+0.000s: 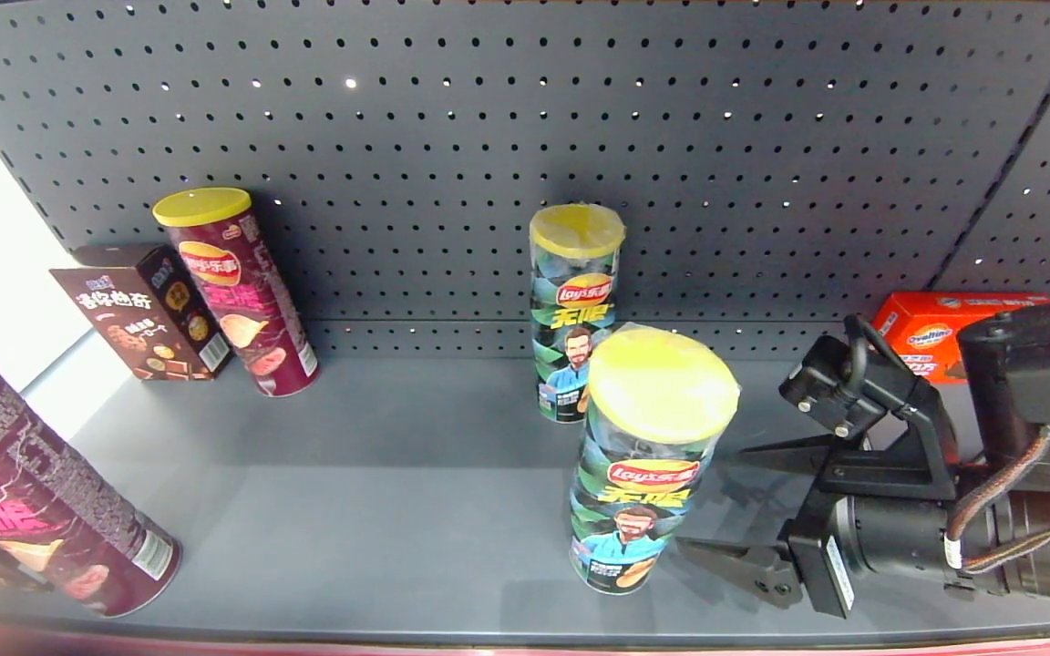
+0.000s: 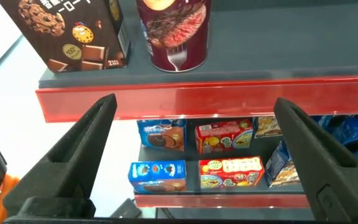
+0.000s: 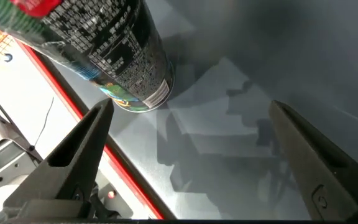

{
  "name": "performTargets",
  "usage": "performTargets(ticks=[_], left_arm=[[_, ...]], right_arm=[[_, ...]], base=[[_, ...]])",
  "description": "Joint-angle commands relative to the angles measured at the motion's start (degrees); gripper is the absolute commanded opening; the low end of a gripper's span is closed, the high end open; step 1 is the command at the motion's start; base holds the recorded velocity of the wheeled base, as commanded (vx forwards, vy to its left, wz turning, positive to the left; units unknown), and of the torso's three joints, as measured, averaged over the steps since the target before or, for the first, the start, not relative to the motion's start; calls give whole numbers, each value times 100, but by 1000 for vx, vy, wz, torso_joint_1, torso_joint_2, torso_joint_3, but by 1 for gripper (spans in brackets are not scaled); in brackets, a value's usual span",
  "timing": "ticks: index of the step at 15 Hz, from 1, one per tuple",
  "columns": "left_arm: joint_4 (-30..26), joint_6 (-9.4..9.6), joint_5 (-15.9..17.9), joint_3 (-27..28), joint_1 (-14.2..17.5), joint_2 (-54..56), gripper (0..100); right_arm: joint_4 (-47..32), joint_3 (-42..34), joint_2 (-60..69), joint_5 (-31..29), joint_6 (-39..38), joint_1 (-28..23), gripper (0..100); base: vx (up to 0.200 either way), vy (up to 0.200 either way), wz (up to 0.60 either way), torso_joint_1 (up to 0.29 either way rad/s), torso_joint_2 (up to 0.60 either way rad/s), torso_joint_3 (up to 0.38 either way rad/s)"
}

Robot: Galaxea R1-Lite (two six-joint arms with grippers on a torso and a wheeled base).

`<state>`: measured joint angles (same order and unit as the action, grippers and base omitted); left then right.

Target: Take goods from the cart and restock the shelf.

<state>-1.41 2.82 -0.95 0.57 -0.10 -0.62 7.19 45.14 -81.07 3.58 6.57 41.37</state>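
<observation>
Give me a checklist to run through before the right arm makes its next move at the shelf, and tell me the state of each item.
1. Front green cylindrical chip can with yellow plastic lid stands upright on the grey metal shelf: ok.
2. Can base sits fully behind the red front lip: ok.
3. Right gripper is open, with the can beyond its fingertips and not between them: ok.
4. Nearer fingertip is clear of the can wall: cannot tell; in the head view it looks very close.
5. Rear matching green can is upright: ok.
6. Left gripper is open and empty: ok.
</observation>
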Motion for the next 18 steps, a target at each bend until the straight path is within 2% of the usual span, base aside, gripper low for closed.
performTargets(ticks=[1,5,18], left_arm=[[1,0,-10,-5,1,-8,100],[1,0,-10,-5,1,-8,100],[1,-9,-19,-5,1,-8,100]], right_arm=[[1,-14,21,2,2,-7,100],[1,-32,74,2,2,-174,100],[10,197,-278,2,2,-165,100]], base=[[0,0,0,0,0,0],[0,0,0,0,0,0],[0,0,0,0,0,0]])
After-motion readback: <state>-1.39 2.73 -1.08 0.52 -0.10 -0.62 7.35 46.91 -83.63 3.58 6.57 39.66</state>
